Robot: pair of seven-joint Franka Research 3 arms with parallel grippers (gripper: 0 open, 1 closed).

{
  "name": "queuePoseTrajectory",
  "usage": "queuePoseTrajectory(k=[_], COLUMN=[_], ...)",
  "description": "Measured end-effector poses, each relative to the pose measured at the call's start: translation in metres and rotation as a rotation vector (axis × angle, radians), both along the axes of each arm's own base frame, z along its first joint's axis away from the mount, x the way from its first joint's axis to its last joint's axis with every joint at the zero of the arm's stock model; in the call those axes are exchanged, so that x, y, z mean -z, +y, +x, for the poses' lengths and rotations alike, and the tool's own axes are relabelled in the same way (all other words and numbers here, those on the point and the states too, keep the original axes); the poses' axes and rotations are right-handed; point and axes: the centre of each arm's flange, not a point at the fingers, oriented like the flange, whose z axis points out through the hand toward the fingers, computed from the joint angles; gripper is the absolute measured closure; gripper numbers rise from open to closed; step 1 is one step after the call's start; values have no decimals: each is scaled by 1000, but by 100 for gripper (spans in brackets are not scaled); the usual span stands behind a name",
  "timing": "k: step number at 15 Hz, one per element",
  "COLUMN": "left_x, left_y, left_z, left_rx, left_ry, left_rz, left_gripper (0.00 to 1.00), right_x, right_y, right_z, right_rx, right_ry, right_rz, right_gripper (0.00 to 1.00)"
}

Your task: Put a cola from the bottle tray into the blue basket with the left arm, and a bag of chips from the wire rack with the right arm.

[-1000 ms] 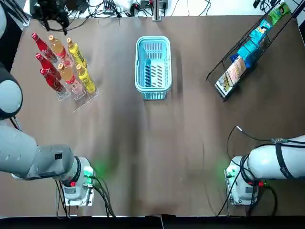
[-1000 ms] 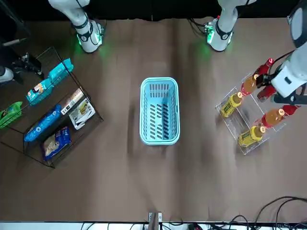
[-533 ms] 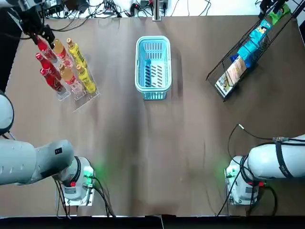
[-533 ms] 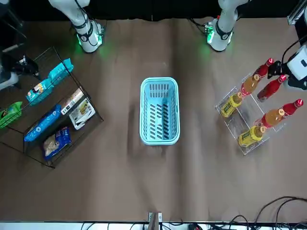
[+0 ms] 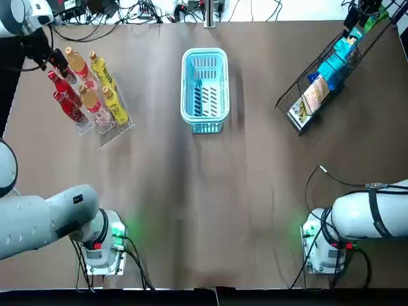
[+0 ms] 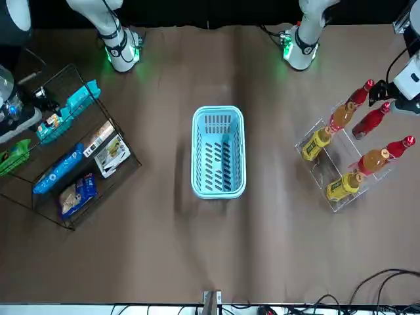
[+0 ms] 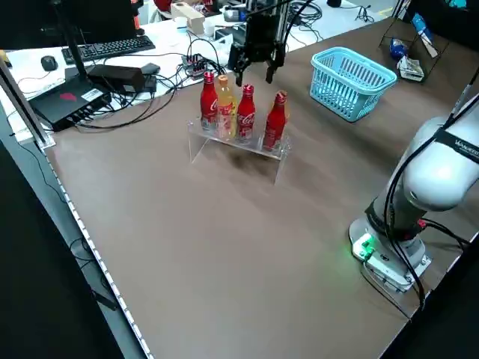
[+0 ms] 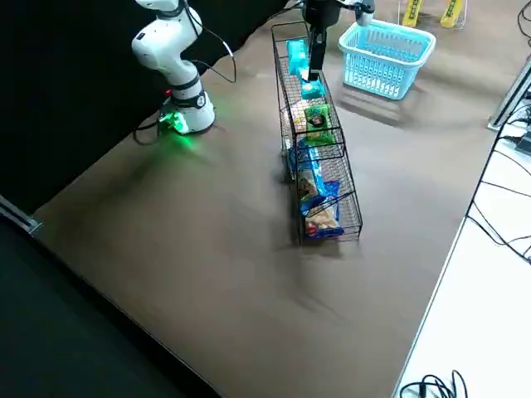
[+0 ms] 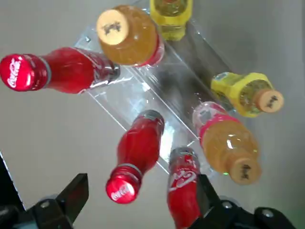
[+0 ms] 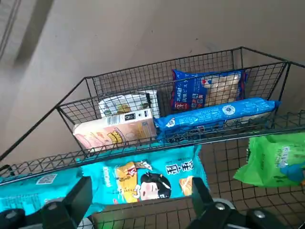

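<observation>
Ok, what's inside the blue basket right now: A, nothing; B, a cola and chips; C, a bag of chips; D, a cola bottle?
A: the blue basket shows only its bare slotted floor in the top and front views.

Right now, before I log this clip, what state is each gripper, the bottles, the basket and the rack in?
left gripper: open, empty, above the colas.
right gripper: open, empty, above the wire rack.
colas: three, upright in the bottle tray.
orange and yellow bottles: upright in the tray.
blue basket: upright, empty.
snack bags: lying in the rack.
</observation>
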Motion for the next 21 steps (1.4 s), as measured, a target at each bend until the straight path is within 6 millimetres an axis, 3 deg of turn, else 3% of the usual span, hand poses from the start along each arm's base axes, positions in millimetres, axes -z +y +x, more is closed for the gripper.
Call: queuePoseTrajectory(k=[4, 7, 8, 10, 11, 13, 14, 15, 17, 20, 21], left_x=[21, 30, 33, 34, 33, 33, 33, 32, 31, 31, 31], left_y=[17, 18, 19, 20, 20, 17, 15, 13, 11, 11, 11], left_z=[-6, -9, -10, -10, -10, -9, -9, -8, -7, -7, -7], left_rx=[-21, -24, -26, -30, -33, -45, -50, -51, -49, -49, -49], left_ry=[-19, -13, -8, -7, -10, -14, -16, -19, -24, -29, -29], left_rz=[1, -1, -2, -2, -2, 0, 2, 3, 5, 6, 6], left_gripper=[0, 0, 3, 18, 18, 29, 29, 31, 32, 35, 35], right_x=[7, 17, 19, 20, 20, 21, 22, 22, 22, 19, 19], right_y=[-3, -3, -3, -3, -3, -2, -3, -3, -3, -2, -2], right_z=[1, 2, 1, 1, 2, 2, 2, 2, 3, 3, 3], right_rx=[-21, -30, -32, -36, -38, -41, -42, -42, -41, -42, -43], right_ry=[-5, -3, 0, 2, 2, 5, 6, 5, 6, 2, 3], right_rz=[2, 3, 1, -2, -5, -11, -13, -14, -14, -14, -14], right_gripper=[7, 8, 8, 8, 9, 11, 14, 23, 26, 48, 48])
